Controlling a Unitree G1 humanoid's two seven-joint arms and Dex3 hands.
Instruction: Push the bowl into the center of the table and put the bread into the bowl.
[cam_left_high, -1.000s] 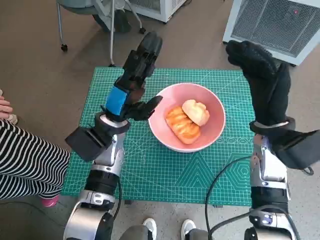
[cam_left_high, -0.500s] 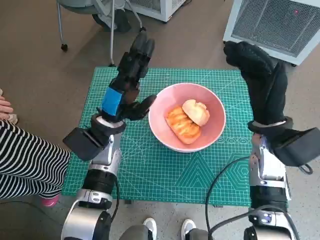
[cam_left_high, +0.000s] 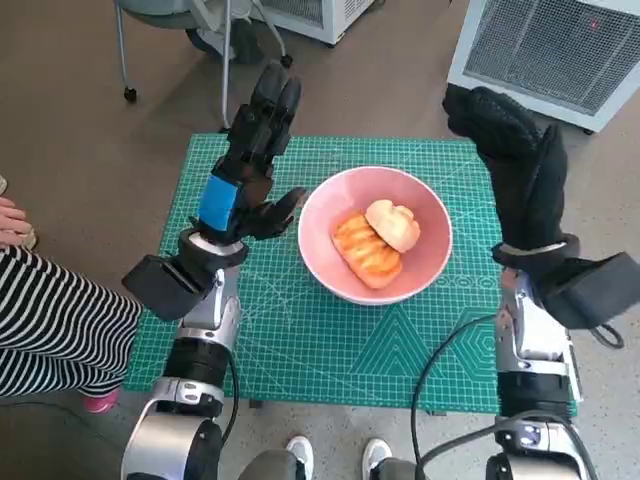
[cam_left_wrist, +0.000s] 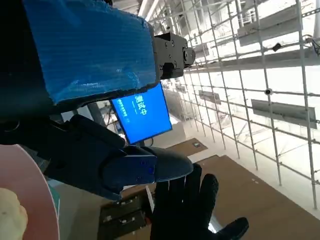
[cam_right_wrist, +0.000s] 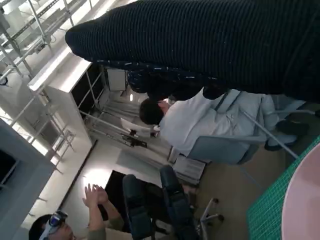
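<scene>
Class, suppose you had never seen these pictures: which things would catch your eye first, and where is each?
The pink bowl at the middle of the green mat, with two pieces of bread lying in it. Either side of it a raised hand holds nothing: the blue-taped left hand close by the bowl's left rim, the black-gloved right hand off to the right.

Evenly and brightly lit from overhead in the head view, with only soft, faint shadows under the bowl and arms on the green mat. Slightly bowed at the edges by the wide lens. Blown out by glare from bright windows in both wrist views, with near surfaces dark and blurred.
</scene>
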